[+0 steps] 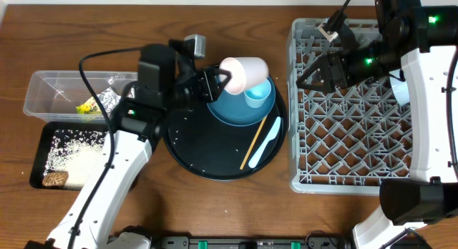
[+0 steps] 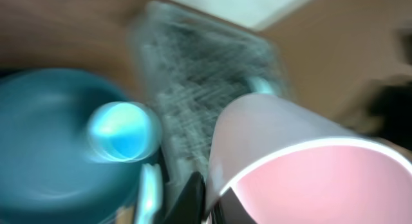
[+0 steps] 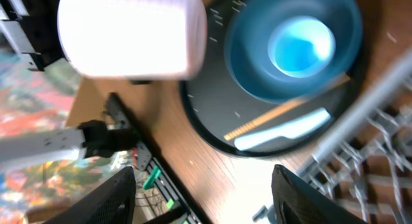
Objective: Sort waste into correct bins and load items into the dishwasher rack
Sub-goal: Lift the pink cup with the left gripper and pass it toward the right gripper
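My left gripper (image 1: pixel 223 79) is shut on the rim of the pink cup (image 1: pixel 245 71), which hangs tilted above the round black tray. In the left wrist view the pink cup (image 2: pixel 309 179) fills the lower right, its wall pinched in my gripper (image 2: pixel 211 205). The light blue cup (image 1: pixel 257 96) stands on the dark blue plate (image 1: pixel 236 109). The chopstick (image 1: pixel 254 142) and the white spoon (image 1: pixel 269 140) lie on the tray. My right gripper (image 1: pixel 315 74) stands open and empty over the left side of the dishwasher rack (image 1: pixel 351 134). Its fingers (image 3: pixel 103 198) frame bare table.
The round black tray (image 1: pixel 207 152) sits mid-table with a few rice grains. The clear tub (image 1: pixel 50 91) at the left holds foil and a yellow-green wrapper (image 1: pixel 87 107). In front of it the shallow black tray (image 1: pixel 43 152) holds rice and a brown lump (image 1: pixel 54 179).
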Controlling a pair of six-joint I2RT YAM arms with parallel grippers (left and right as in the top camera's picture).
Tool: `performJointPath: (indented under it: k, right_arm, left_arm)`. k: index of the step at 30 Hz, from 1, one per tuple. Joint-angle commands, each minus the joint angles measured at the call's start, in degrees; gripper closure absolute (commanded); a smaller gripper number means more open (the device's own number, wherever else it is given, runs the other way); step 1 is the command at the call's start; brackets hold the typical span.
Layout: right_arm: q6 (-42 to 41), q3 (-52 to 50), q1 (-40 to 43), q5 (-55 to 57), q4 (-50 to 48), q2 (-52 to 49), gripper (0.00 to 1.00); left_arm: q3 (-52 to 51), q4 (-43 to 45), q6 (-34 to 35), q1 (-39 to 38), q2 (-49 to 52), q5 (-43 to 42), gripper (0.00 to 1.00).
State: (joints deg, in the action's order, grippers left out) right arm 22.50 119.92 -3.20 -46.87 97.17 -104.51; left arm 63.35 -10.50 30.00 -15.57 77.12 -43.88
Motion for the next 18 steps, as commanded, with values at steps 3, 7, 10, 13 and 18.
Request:
performJointPath:
  k: [3, 7, 10, 13, 18]
  right_arm:
    - [14.4, -1.9, -0.6, -14.8, 0.1, 0.5, 0.37]
    - [21.3, -3.9, -0.6, -20.0, 0.1, 0.5, 0.34]
    - [25.4, -5.9, -0.6, -24.0, 0.1, 0.5, 0.31]
    - [29.6, -7.9, -0.6, -28.0, 0.1, 0.5, 0.27]
    - [32.4, -9.1, -0.6, -31.2, 0.1, 0.5, 0.21]
  left_arm:
    - [0.4, 5.0, 1.2, 2.1, -0.2, -27.4, 0.94]
    - [0.4, 14.9, 7.3, 2.3, -0.1, -31.8, 0.94]
    - [0.4, 18.8, 11.4, 2.3, -0.1, -32.3, 0.94]
    - [0.3, 18.7, 11.5, 2.3, 0.0, -32.7, 0.94]
    - [0.3, 18.8, 10.9, 2.3, 0.1, -32.6, 0.94]
